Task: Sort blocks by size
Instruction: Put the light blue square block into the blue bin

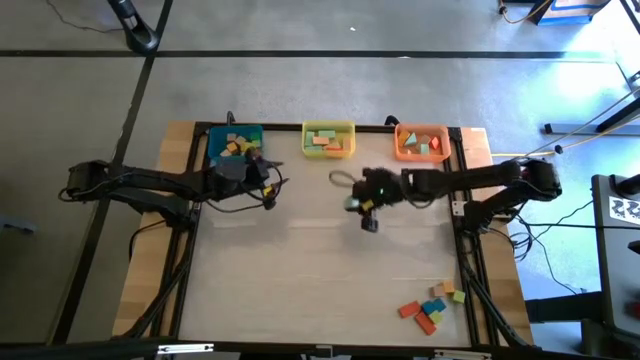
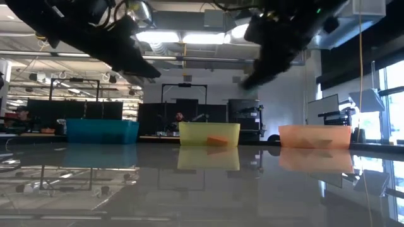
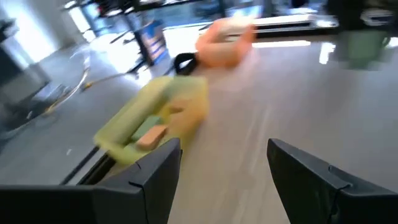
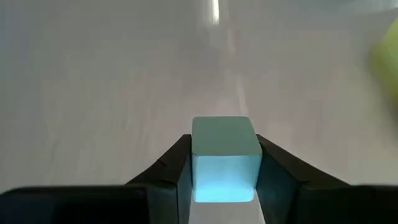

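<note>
The right tool [image 4: 224, 168] gripped a pale teal cube-shaped block [image 4: 224, 155] mid-frame above the counter [image 1: 300, 270]; the left tool [image 3: 221, 168] gaped empty.

free: table [image 1: 300, 270] centre | blocked: bins [image 1: 328, 140] (far edge)

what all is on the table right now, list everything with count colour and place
bins: three along the table's far edge; blue bin left, yellow bin middle, orange bin right, each with blocks inside
loose blocks: a small pile, exact count unclear, orange, red, teal, yellow, green; table's near right corner
teal cube: one, held above the table's middle
table: one, pale top with wooden sides
left claw: open, empty, by the blue bin
right claw: shut on the teal cube, in front of the yellow and orange bins
</note>
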